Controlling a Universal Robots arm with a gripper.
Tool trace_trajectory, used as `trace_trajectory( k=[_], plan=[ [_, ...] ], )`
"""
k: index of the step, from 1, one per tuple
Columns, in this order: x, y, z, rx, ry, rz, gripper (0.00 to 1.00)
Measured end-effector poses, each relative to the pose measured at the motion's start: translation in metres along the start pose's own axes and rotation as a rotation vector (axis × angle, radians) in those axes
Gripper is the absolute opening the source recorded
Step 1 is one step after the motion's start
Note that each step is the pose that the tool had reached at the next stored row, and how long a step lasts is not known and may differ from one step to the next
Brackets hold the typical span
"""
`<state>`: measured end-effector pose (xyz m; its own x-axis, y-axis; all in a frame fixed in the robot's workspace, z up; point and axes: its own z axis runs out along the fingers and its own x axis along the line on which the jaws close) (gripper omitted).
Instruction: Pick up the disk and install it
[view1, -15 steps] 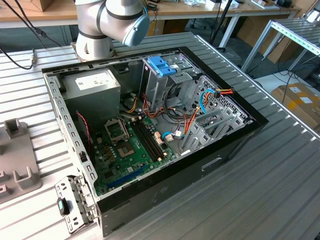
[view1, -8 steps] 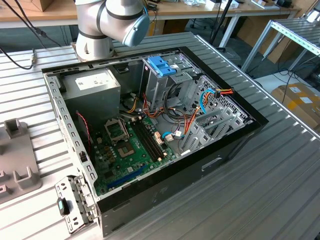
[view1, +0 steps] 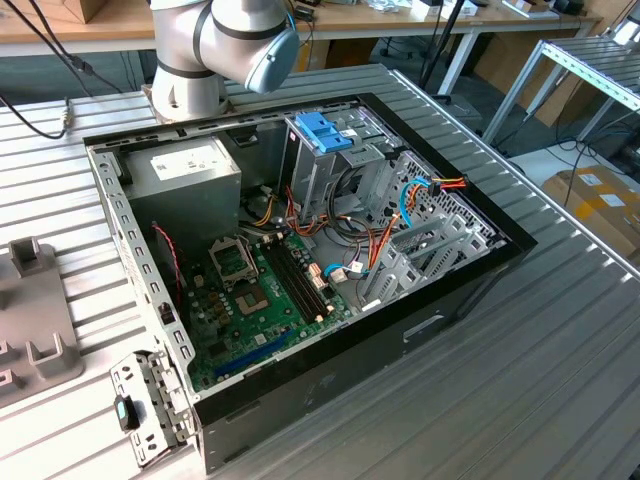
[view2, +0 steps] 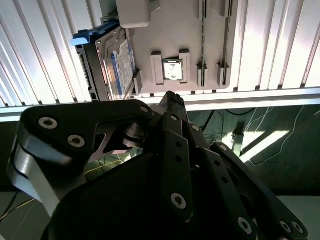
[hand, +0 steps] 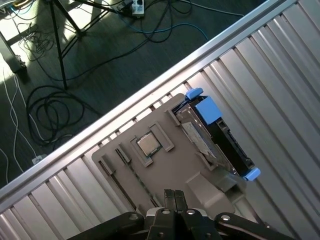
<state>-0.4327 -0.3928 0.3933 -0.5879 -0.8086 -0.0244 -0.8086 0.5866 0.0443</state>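
The ribbed silver aluminium worktop spans the exterior view. Behind it stand light wooden desks. At the exterior view's right are a grey metal-frame rack and a brown cardboard box. In the first wrist view, the dark floor carries loose black cable coils, a black stand leg and patches of sunlight.
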Motion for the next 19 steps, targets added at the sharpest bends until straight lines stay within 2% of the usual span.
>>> trace_trajectory(
  k=[19],
  plan=[
    [0.0,0.0,0.0,-0.0014,0.0026,-0.058,0.11]
  ],
)
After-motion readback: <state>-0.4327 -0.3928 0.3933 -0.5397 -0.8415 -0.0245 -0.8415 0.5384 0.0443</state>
